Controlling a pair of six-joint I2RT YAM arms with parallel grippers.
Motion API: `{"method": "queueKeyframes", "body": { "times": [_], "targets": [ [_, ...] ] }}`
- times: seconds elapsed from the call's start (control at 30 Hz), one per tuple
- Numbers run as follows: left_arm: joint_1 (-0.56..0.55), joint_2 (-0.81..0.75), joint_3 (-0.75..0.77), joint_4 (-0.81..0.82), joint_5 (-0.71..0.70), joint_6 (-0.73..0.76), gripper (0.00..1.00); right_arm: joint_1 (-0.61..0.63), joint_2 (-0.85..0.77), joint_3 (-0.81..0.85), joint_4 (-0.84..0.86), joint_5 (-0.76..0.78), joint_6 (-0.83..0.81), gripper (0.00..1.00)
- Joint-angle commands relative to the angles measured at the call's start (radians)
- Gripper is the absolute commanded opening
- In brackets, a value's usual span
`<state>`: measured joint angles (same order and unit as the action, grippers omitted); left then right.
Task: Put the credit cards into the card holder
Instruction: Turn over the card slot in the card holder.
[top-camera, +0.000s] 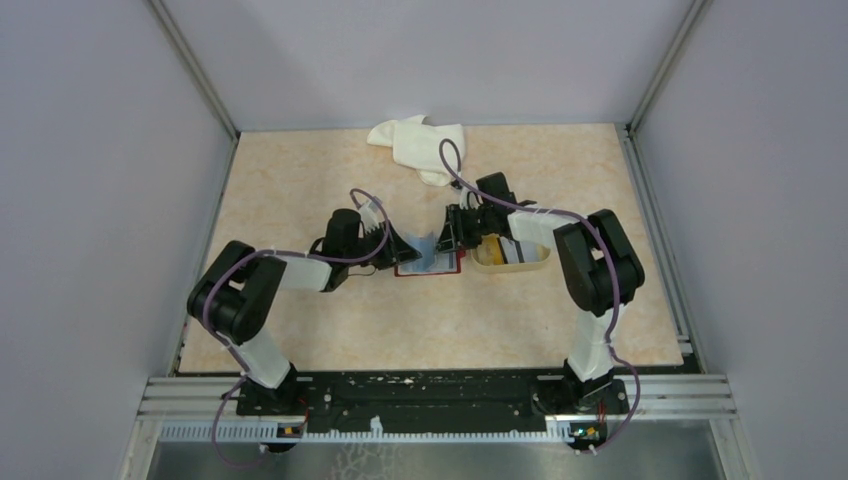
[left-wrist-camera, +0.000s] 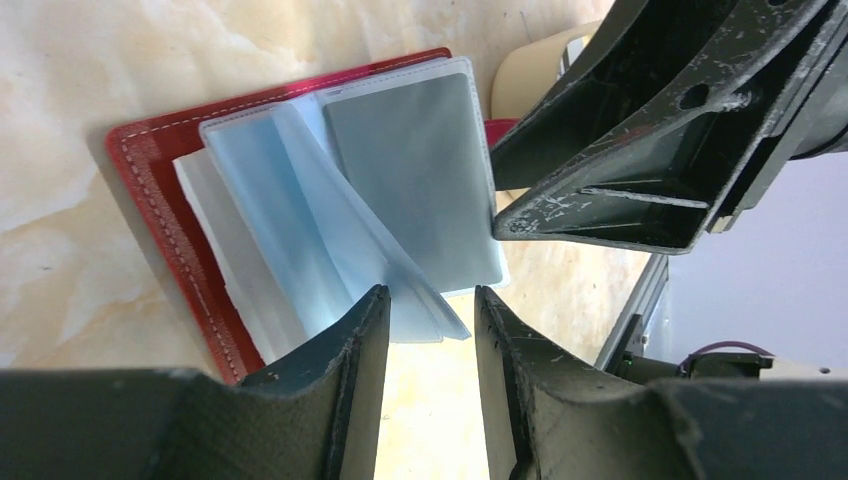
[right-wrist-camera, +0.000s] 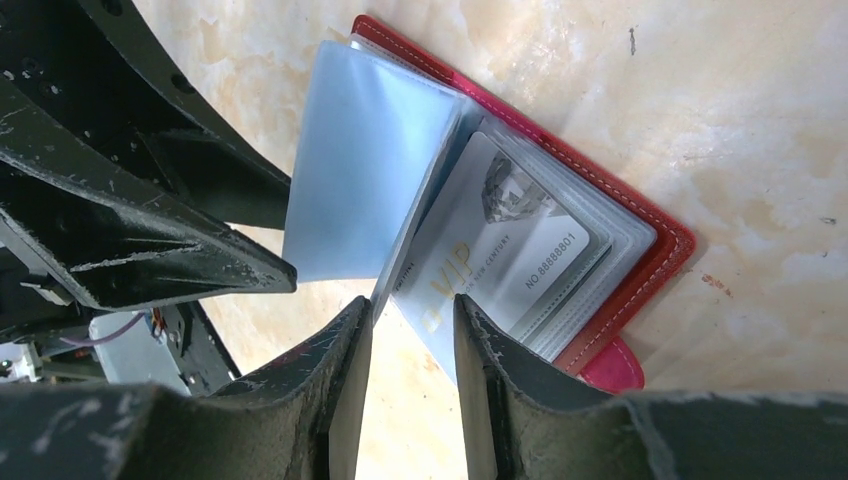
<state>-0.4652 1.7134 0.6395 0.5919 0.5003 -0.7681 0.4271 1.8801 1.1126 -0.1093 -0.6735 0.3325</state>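
I'm running this from afar in a lab test cell: grey partition walls (top-camera: 90, 150), aluminium rail (top-camera: 440, 395), marbled tabletop (top-camera: 300, 180).

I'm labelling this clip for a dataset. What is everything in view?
holder: one, red, open at table centre
sleeves: several, clear, fanned up from holder
card: one, silver, in a sleeve
tray: one, beige, right of holder
cloth: one, white, far edge
table: one, beige marbled
arms: two, black and white, near edge
left fingers: one pair, black, open at sleeves
right fingers: one pair, black, open at card
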Motion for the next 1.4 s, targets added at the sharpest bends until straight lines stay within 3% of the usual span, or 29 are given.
{"method": "queueKeyframes", "body": {
  "times": [0.0,0.23,0.43,0.7,0.83,1.0,1.17,1.37],
  "targets": [
    [-0.007,-0.031,0.000,-0.053,-0.037,0.053,0.43,-0.011,-0.038,0.005,0.020,-0.015,-0.017,0.37],
    [-0.006,-0.035,-0.006,-0.055,-0.037,0.056,0.38,-0.011,-0.038,0.001,0.031,-0.034,-0.011,0.38],
    [-0.006,-0.043,-0.009,-0.076,-0.053,0.066,0.33,-0.013,-0.065,0.011,0.003,0.039,-0.048,0.39],
    [-0.006,-0.042,-0.020,-0.078,-0.056,0.069,0.10,-0.016,-0.144,0.010,-0.010,0.043,-0.175,0.41],
    [-0.007,-0.060,-0.040,-0.066,-0.058,0.057,0.04,-0.016,-0.189,0.014,-0.042,-0.001,-0.297,0.41],
    [-0.034,-0.110,-0.081,-0.056,-0.086,0.031,0.03,-0.017,-0.247,0.027,-0.124,-0.196,-0.507,0.41],
    [-0.066,-0.152,-0.152,-0.013,-0.113,-0.004,0.07,-0.017,-0.296,-0.002,-0.143,-0.302,-0.615,0.40],
    [-0.080,-0.206,-0.249,0.034,-0.155,-0.029,0.21,0.030,-0.303,-0.099,-0.143,-0.428,-0.837,0.39]
  ]
}}
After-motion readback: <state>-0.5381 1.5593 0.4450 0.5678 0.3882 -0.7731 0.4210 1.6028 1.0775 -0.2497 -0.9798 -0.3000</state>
